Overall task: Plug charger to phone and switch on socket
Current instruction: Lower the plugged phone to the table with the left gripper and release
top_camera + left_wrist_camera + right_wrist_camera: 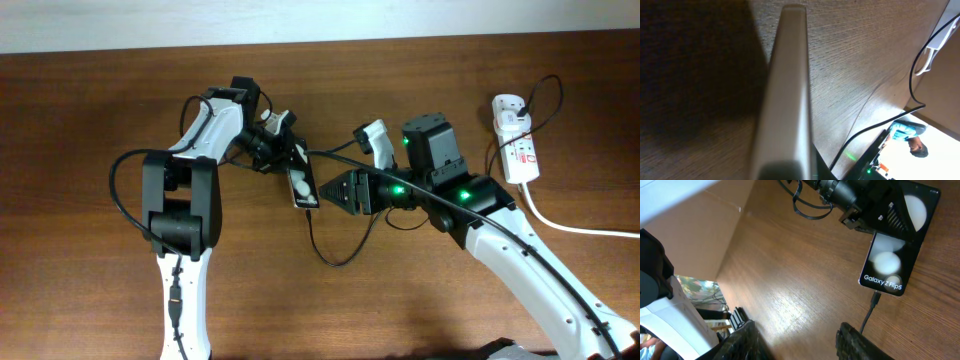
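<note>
The phone point(303, 188) lies flat on the table; the right wrist view shows its glossy screen and white text point(888, 260). My left gripper point(287, 155) is shut on the phone's far end, also seen in the right wrist view point(863, 216). The left wrist view shows the phone's grey edge point(785, 95) close up. The charger cable point(335, 260) loops in front of the phone, and its connector tip point(876, 299) meets the phone's near end. My right gripper point(328, 192) is open and empty just right of the phone, one finger beside the cable. The socket point(520, 152) lies at the far right.
A white plug point(508, 108) sits in the socket's far end with the black cable leaving it. The socket's thick white cord point(570, 225) runs off to the right. My right arm's body point(440, 185) lies between the phone and the socket.
</note>
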Robot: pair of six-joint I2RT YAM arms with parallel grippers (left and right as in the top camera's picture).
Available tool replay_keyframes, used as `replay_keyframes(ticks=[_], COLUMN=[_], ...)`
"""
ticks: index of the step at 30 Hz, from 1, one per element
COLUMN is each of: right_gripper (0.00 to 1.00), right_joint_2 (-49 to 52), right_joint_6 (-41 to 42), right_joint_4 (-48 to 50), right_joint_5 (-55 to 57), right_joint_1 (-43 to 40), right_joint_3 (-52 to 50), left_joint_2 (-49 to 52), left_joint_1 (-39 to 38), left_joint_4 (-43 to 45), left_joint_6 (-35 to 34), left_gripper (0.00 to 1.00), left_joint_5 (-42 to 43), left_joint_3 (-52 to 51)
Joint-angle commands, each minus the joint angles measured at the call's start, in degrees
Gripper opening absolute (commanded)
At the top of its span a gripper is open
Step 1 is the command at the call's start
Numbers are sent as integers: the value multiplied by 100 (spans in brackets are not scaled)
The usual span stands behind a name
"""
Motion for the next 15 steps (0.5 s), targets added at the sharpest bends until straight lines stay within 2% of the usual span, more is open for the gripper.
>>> replay_keyframes(ticks=[1, 11, 15], right_gripper=[53, 53, 53], right_joint_2=[24, 24, 24], right_joint_6=[-74, -74, -74], right_joint_4=[4, 2, 0], right_joint_5=[33, 33, 31], right_joint_1=[26, 26, 26], right_joint_3=[103, 103, 103], left_joint_2=[20, 20, 20], left_joint_1=[-2, -2, -2], left_joint_4=[33, 31, 31], left_joint_6=[28, 28, 28], left_gripper=[11, 16, 28], left_joint_5=[-122, -269, -378], left_joint_3=[31, 31, 31])
